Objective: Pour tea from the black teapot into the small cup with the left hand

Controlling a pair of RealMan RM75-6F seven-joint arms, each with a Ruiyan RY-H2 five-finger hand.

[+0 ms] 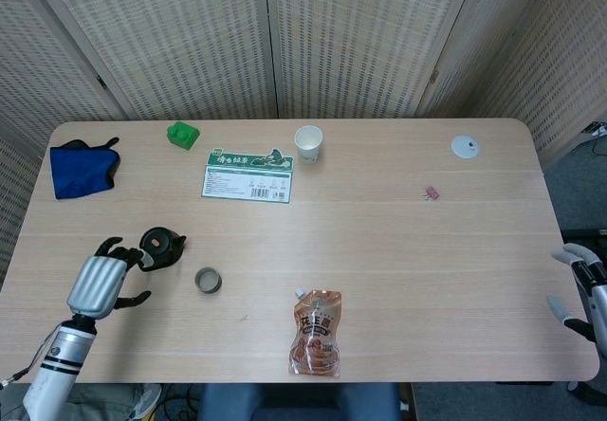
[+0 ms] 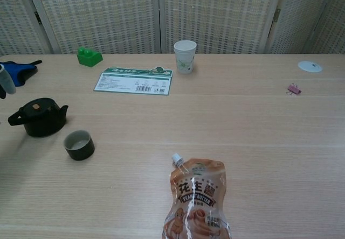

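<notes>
Just left of the black teapot point(image 1: 160, 247), the left hand point(image 1: 101, 283) hovers over the table point(image 1: 398, 250) with its fingers spread apart and holding nothing; the fingertips point(image 1: 142, 260) reach toward the pot's handle side, though from the head view I cannot tell whether they touch it. The teapot stands upright near the table's left front area, and the small cup point(image 1: 208, 280) sits just beside it, toward the front and a little to the right, apart from the pot. In the chest view only a sliver of the left hand point(image 2: 5, 80) shows at the frame's left edge, above the teapot point(image 2: 39, 117). The right hand point(image 1: 583, 288) hangs at the table's far right edge, fingers apart and empty, well apart from both.
</notes>
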